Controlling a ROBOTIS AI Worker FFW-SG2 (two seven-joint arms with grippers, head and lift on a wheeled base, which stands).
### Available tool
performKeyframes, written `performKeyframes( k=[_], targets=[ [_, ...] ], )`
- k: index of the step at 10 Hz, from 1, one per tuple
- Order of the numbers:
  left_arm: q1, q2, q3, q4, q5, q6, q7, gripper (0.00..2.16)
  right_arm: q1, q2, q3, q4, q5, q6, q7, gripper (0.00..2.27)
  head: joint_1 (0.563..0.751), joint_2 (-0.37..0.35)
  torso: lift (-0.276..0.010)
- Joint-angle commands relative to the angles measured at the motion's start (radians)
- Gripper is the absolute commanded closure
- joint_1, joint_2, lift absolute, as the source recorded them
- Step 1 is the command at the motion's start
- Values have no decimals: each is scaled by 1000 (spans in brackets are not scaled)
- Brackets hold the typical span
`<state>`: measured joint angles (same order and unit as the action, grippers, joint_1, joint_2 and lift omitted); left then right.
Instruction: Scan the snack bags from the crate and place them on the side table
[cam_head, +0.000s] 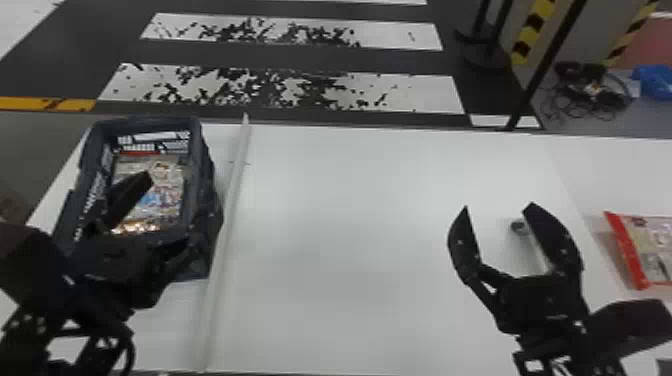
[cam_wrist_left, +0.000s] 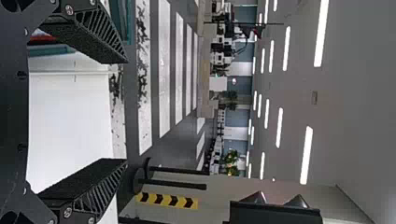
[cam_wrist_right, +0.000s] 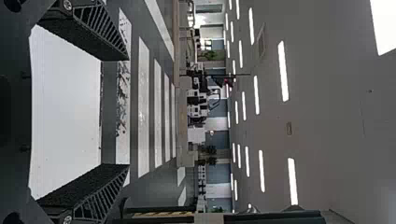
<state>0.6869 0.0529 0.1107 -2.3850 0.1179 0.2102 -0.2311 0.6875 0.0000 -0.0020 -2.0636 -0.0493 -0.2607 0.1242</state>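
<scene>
My left gripper (cam_head: 169, 209) is open over the near part of the dark crate (cam_head: 197, 200), above snack bags (cam_head: 167, 192) lying inside. In the left wrist view, the left gripper (cam_wrist_left: 126, 111) has nothing between its fingers, and part of the crate (cam_wrist_left: 53, 50) shows beyond one of them. Over the right part of the white table, my right gripper (cam_head: 498, 206) stands open and holds nothing; its own wrist view shows the right gripper (cam_wrist_right: 128, 112) spread too. A red-edged snack bag (cam_head: 655, 245) lies on the white surface at the far right.
A long white bar (cam_head: 232, 200) runs front to back beside the crate on the white table (cam_head: 360, 240). Close to the right gripper's fingers is a small round grey item (cam_head: 520, 227). Behind the table stands a black pole (cam_head: 542, 70), with cables (cam_head: 590, 100) on the floor.
</scene>
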Motion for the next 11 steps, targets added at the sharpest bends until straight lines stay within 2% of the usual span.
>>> performKeyframes(
  k=[1, 2, 3, 4, 5, 6, 7, 8, 9, 10, 11],
  targets=[
    [-30, 28, 152, -36, 74, 157, -34, 134, 3, 1, 14, -6, 16, 8, 0, 63, 695, 5, -94],
    [-76, 64, 242, -36, 109, 249, -62, 144, 3, 1, 19, -7, 28, 15, 0, 63, 695, 57, -94],
    [-148, 93, 305, -33, 124, 341, -112, 144, 3, 1, 22, -7, 37, 18, 0, 63, 695, 118, -94],
    [-236, 91, 354, -10, 92, 409, -185, 167, 1, 1, 30, -7, 48, 30, -3, 63, 695, 169, -94],
    [-316, 140, 363, 36, 62, 458, -211, 205, 0, 1, 39, -7, 63, 36, -8, 66, 695, 205, -94],
    [-377, 194, 362, 81, 22, 479, -243, 205, -3, 1, 46, -6, 78, 36, -9, 63, 695, 219, -94],
    [-437, 229, 360, 132, -26, 547, -289, 205, -11, 1, 54, -4, 86, 51, -11, 63, 695, 247, -94],
    [-492, 263, 354, 198, -78, 572, -323, 201, -19, 1, 59, -1, 89, 61, -11, 63, 695, 269, -94],
    [-518, 292, 345, 256, -132, 572, -356, 201, -36, 1, 69, 10, 95, 82, -11, 63, 695, 291, -94],
    [-579, 312, 290, 339, -199, 572, -399, 201, -37, 1, 68, 16, 97, 85, -11, 63, 695, 315, -94],
    [-624, 332, 241, 417, -242, 565, -445, 194, -36, 1, 63, 16, 98, 85, -11, 63, 695, 324, -94]
  ],
)
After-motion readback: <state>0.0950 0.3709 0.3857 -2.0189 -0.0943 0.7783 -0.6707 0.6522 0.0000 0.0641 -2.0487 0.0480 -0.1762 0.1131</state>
